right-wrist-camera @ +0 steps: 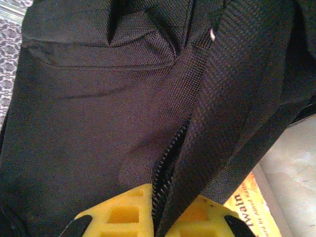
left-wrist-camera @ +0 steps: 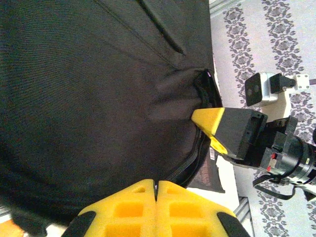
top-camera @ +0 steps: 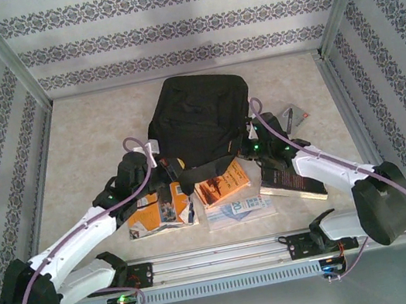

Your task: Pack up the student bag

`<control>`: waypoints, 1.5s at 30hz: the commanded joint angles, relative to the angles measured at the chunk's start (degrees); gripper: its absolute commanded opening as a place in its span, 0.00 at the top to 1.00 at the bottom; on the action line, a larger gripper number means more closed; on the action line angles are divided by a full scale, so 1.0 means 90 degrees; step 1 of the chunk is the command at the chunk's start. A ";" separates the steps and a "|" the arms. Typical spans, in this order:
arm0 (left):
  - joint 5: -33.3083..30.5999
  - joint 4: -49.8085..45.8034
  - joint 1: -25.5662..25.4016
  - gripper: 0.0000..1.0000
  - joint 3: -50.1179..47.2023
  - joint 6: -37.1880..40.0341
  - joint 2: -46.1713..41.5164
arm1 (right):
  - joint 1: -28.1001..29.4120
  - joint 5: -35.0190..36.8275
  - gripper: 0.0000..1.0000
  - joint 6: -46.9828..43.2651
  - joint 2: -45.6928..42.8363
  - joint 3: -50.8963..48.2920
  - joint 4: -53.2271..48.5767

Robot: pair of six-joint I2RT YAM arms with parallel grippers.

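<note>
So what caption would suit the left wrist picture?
Left gripper up against the fabric, and right gripper pinching the student bag along its zip.

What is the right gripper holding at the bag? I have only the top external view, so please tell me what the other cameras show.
Observer: In the right wrist view, the right gripper is shut on the student bag, clamping its zip edge.
Operator: And the left gripper, please?
Observer: In the left wrist view, the left gripper is shut, right against the bag's fabric. I cannot tell whether it pinches any cloth.
Operator: Which book is the orange one near the right arm?
Observer: The right wrist view shows the orange book just past the bag's edge. The letters "wain" can be read on its cover.
</note>
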 commanded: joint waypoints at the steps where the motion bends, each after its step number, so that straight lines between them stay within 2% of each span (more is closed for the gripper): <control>1: -0.0326 -0.0538 0.0199 1.00 0.0119 0.0370 -0.0285 | -0.0188 0.0533 1.00 -0.0411 0.0122 0.0316 -0.0495; 7: -0.0534 -0.0997 0.0414 1.00 0.0250 0.0724 -0.0485 | -0.0404 0.0670 1.00 -0.0708 0.0310 0.0637 -0.0964; 10: -0.0441 -0.0935 0.0414 1.00 0.0407 0.0809 -0.0198 | -0.0399 0.0737 1.00 -0.0911 0.0478 0.0917 -0.1188; 11: -0.0335 -0.0758 0.0413 1.00 0.0444 0.0746 -0.0042 | -0.0390 0.0671 0.97 -0.0944 0.0544 0.1002 -0.1209; 13: -0.0130 -0.0400 0.0413 1.00 0.0537 0.0597 0.0275 | -0.0342 0.0587 0.87 -0.0978 0.0617 0.1173 -0.1306; 15: 0.0028 -0.0109 0.0380 1.00 0.0709 0.0462 0.0567 | -0.0290 0.0590 0.64 -0.0915 0.0567 0.1303 -0.1515; 17: 0.0085 -0.0012 0.0308 1.00 0.0929 0.0447 0.0765 | -0.0242 0.0714 0.50 -0.0784 0.0422 0.1411 -0.1849; 22: 0.0122 0.0053 0.0018 1.00 0.1360 0.0447 0.1083 | 0.0088 0.1689 0.37 -0.0100 0.0041 0.1876 -0.3358; 26: 0.0098 0.0048 -0.0240 1.00 0.1631 0.0444 0.1262 | 0.0376 0.1815 0.33 0.0843 -0.0426 0.1946 -0.3956; 32: 0.0010 -0.0027 -0.0543 1.00 0.1916 0.0448 0.1354 | 0.0635 0.1145 0.28 0.2422 -0.0893 0.1703 -0.4010; 36: -0.0035 0.0047 -0.0816 1.00 0.2053 0.0417 0.1519 | 0.0807 0.0648 0.27 0.3434 -0.0931 0.1394 -0.3577; 39: -0.0129 0.0021 -0.0988 1.00 0.2138 0.0444 0.1602 | 0.1008 0.0513 0.26 0.3827 -0.0897 0.1238 -0.3099; 43: -0.0213 0.0030 -0.1079 1.00 0.2110 0.0432 0.1601 | 0.1152 0.0723 0.26 0.3955 -0.0740 0.1359 -0.3009; 45: -0.0245 0.0024 -0.1107 1.00 0.2083 0.0421 0.1567 | 0.1164 0.0845 0.29 0.4020 -0.0655 0.1311 -0.2915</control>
